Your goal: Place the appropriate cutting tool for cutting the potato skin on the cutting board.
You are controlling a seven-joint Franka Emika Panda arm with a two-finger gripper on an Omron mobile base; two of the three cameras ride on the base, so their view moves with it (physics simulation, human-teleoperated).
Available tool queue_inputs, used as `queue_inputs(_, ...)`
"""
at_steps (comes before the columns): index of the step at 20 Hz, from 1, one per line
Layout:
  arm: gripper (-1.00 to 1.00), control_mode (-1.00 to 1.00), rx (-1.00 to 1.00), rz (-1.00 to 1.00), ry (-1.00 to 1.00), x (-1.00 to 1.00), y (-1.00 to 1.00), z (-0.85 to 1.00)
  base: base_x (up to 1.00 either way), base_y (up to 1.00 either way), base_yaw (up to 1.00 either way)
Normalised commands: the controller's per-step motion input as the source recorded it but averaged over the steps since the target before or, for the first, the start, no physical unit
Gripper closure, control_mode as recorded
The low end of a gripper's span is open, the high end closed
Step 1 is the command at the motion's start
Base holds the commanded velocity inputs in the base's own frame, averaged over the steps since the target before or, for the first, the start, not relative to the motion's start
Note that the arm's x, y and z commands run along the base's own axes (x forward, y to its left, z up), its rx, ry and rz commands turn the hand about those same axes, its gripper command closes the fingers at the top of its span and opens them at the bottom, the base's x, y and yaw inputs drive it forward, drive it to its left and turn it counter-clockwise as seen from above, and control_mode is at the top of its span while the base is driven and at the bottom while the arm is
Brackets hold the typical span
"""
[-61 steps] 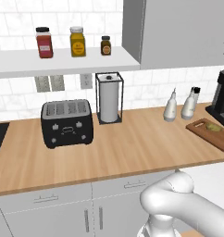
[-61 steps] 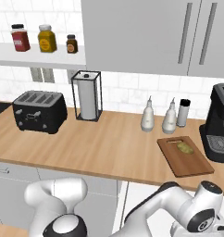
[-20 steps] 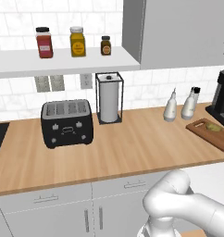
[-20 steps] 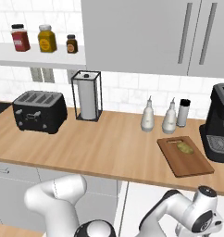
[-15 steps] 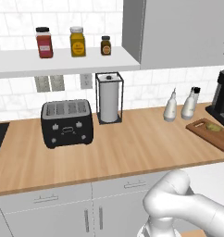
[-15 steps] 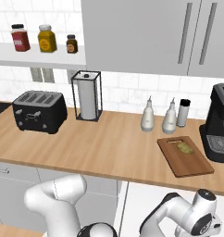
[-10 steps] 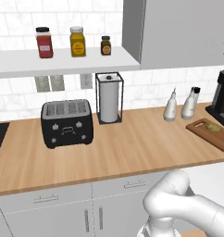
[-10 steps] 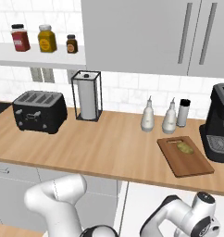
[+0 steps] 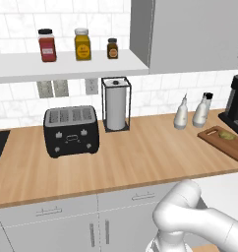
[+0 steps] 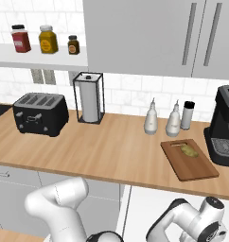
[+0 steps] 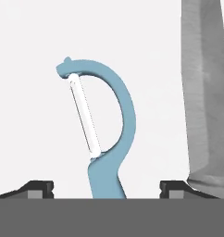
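In the hand view, the cutting tool, a peeler with a light blue handle and a white blade, lies on a white surface. Its handle runs down between my gripper's two dark fingertips, which stand wide apart without touching it; the gripper is open. The reddish-brown cutting board lies on the right of the light wood counter, in front of the coffee machine, and shows again as the board at the far right of the left base view. The yellowish potato rests on the board's far half; the left base view shows the potato too.
A grey knife blade lies just right of the peeler. On the counter stand a black toaster, a paper towel holder, two white bottles, a shaker and a black coffee machine. Spice jars sit on a shelf.
The arm's lower links have shifted a little at the bottom of both base views. Nothing on the counter has moved.
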Motion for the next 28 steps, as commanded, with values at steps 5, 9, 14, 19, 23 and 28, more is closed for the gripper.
queue_inputs(5, 1.0, -1.0, 0.07, 0.0, 0.03, 0.0, 0.0, -0.4, 0.0, 0.0, 0.0)
queue_inputs(9, 1.0, -1.0, 0.03, 0.0, 0.01, 0.0, 0.0, -0.32, 0.0, 0.0, 0.0)
queue_inputs(14, 1.0, -1.0, 0.0, 0.0, 0.0, -0.07, 0.0, -0.08, 0.0, 0.0, 0.0)
queue_inputs(19, 1.0, -1.0, 0.0, 0.0, -0.02, -0.15, 0.29, 0.0, 0.0, 0.0, 0.0)
queue_inputs(23, 1.0, -1.0, 0.0, 0.0, -0.09, -0.46, 0.21, 0.22, 0.0, 0.0, 0.0)
queue_inputs(28, 1.0, -1.0, -0.04, 0.0, -0.13, -0.33, 0.15, 0.88, 0.0, 0.0, 0.0)
